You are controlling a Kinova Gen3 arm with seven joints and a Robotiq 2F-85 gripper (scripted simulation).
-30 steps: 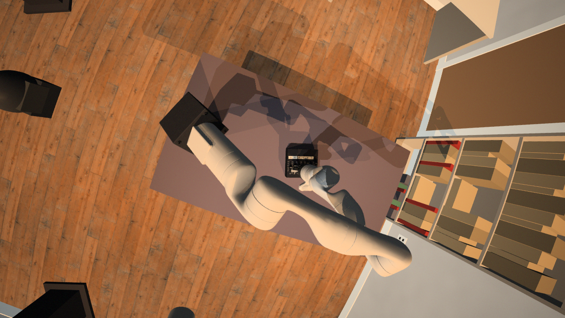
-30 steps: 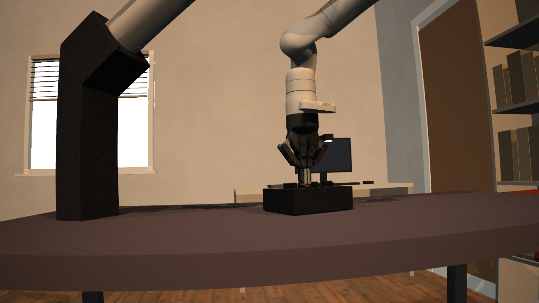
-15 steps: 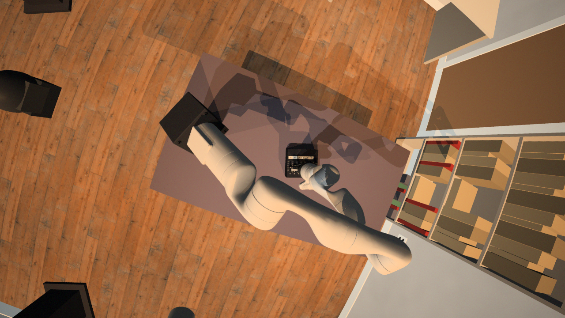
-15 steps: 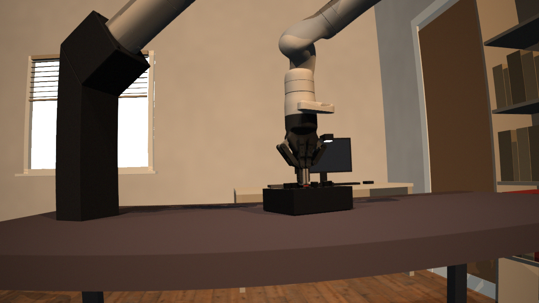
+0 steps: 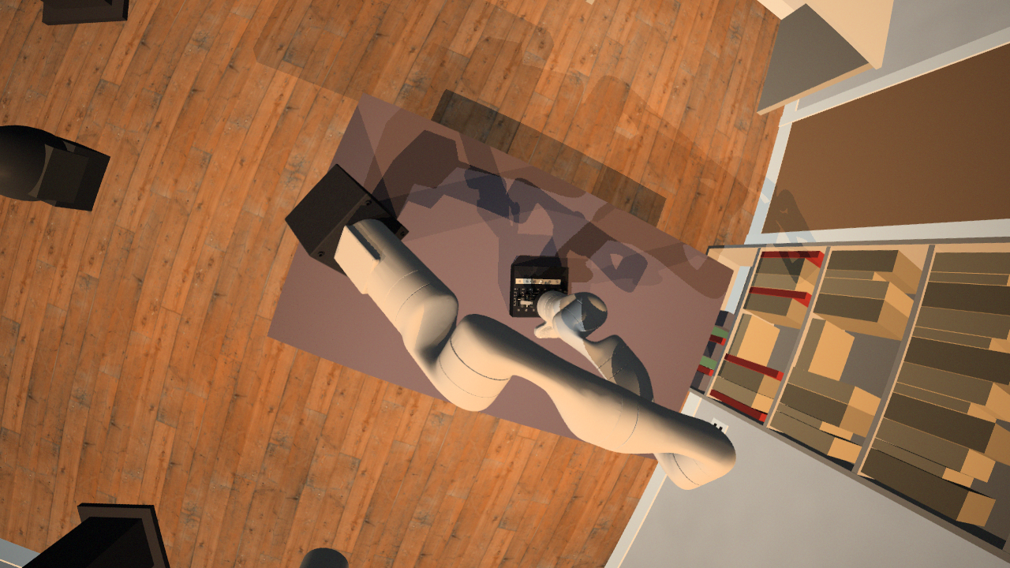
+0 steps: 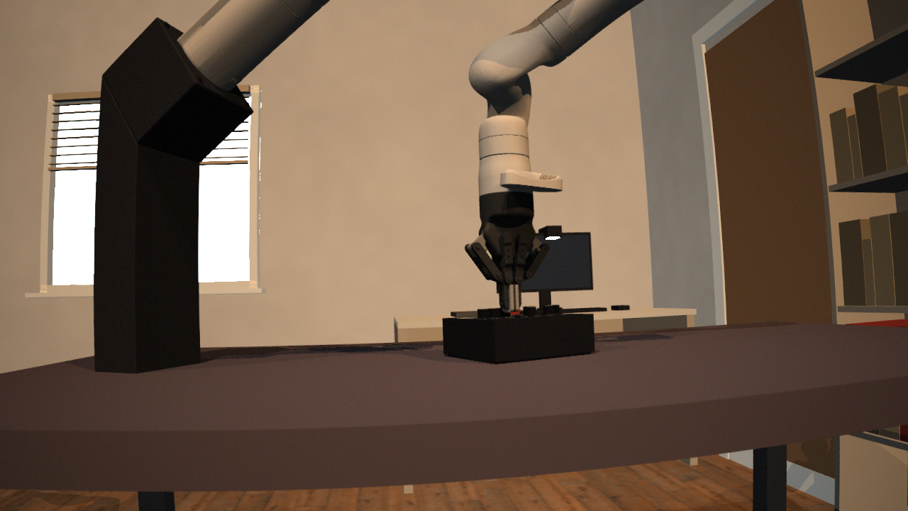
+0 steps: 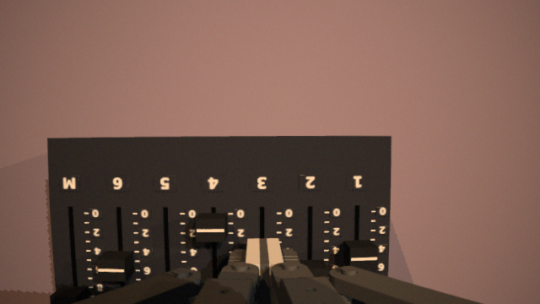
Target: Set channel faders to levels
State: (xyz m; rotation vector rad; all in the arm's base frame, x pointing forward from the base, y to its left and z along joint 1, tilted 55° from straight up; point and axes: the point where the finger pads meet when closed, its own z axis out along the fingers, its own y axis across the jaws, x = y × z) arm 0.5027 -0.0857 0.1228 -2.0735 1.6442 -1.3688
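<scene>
The black lighting desk point(image 5: 538, 285) stands on the table; it also shows in the side view point(image 6: 518, 336). In the wrist view the desk point(image 7: 219, 203) is upside down, with labels M, 6, 5, 4, 3, 2, 1 from left to right. My gripper point(image 7: 262, 259) is shut and empty, its fingertips down on the channel 3 slot at about level 3 to 4; that fader's cap is hidden under them. The channel 4 cap point(image 7: 210, 228) stands near 2, the channel 1 cap point(image 7: 359, 255) near 5, and the channel 6 cap point(image 7: 110, 267) near 6. The side view shows the gripper point(image 6: 509, 298) pointing straight down onto the desk top. The tape levels are out of the wrist view.
The arm's black base block point(image 6: 149, 209) stands at the table's left end. A shelf unit with boxes point(image 5: 868, 353) is beyond the table's right edge. A monitor on another desk point(image 6: 562, 263) is in the background.
</scene>
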